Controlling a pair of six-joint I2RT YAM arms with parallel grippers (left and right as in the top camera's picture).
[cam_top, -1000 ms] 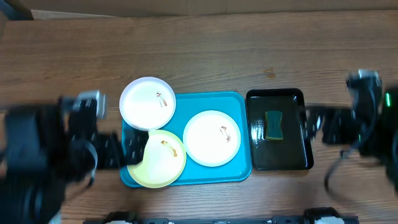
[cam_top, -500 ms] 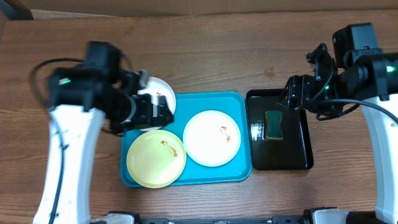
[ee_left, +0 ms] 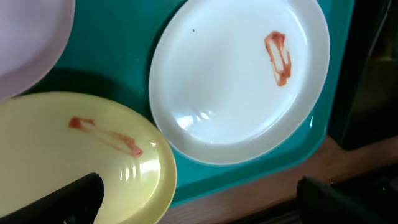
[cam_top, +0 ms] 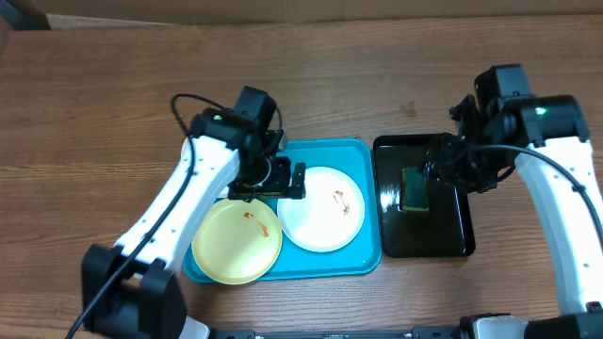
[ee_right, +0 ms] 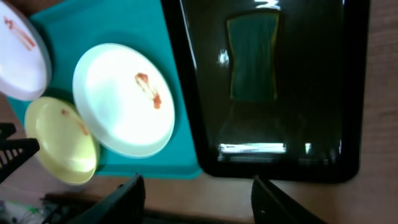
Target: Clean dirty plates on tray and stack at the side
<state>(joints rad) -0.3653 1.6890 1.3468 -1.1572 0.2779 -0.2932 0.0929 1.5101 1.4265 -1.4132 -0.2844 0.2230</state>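
Plates point(ee_right: 124, 99), three, round, shallow, smeared brown-orange: white plate point(cam_top: 321, 208) and pale yellow-green plate point(cam_top: 236, 240) lying in the large turquoise rectangular plastic tray point(cam_top: 363, 254), second white plate point(ee_left: 25, 43) at its far-left corner; we judge them light, stiff, slick, best pinched at the rim; left gripper point(ee_left: 196, 186) and right gripper point(ee_right: 196, 183) both spread, empty.

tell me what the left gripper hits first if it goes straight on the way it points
Most likely the white plate in the blue tray: the open left gripper points down toward its near edge. Depth is unclear, so it could land on the tray beside it instead.
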